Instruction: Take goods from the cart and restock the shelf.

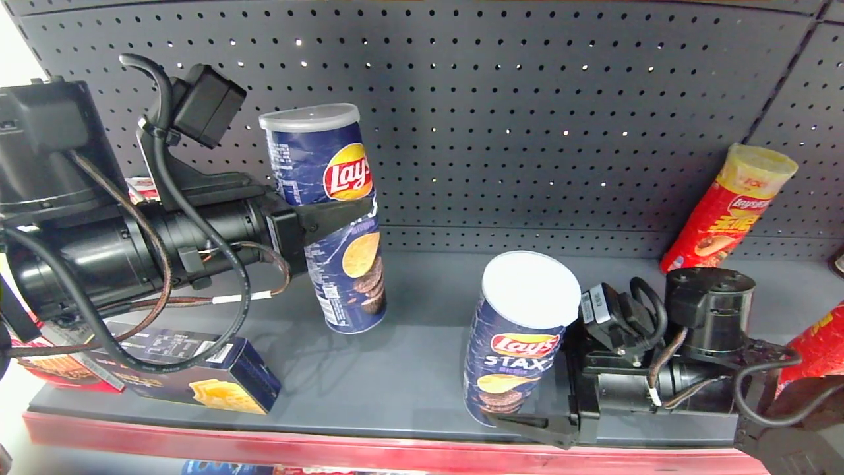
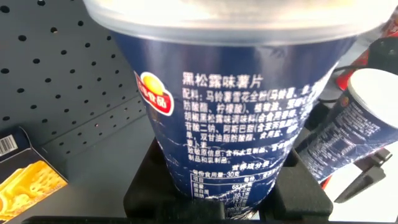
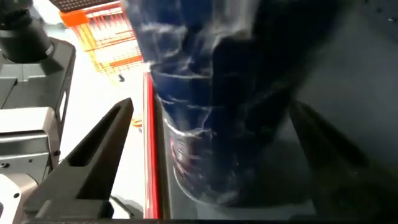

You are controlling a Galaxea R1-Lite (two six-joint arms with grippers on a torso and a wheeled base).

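Note:
A blue chips can (image 1: pixel 330 211) with a clear lid is held slightly tilted above the left part of the grey shelf (image 1: pixel 409 369). My left gripper (image 1: pixel 343 212) is shut on its middle; in the left wrist view the can (image 2: pixel 230 93) sits between the dark fingers (image 2: pixel 152 183). A second blue chips can (image 1: pixel 517 336) with a white lid stands near the shelf's front edge. My right gripper (image 1: pixel 521 396) is open around its lower half. In the right wrist view a gap shows between one finger (image 3: pixel 93 162) and this can (image 3: pixel 211 124).
A red chips can (image 1: pixel 725 211) leans on the pegboard at the back right, and another red pack (image 1: pixel 817 343) is at the right edge. A blue box (image 1: pixel 198 373) lies front left beside a red box (image 1: pixel 53 373). The orange cart (image 3: pixel 99 31) stands below.

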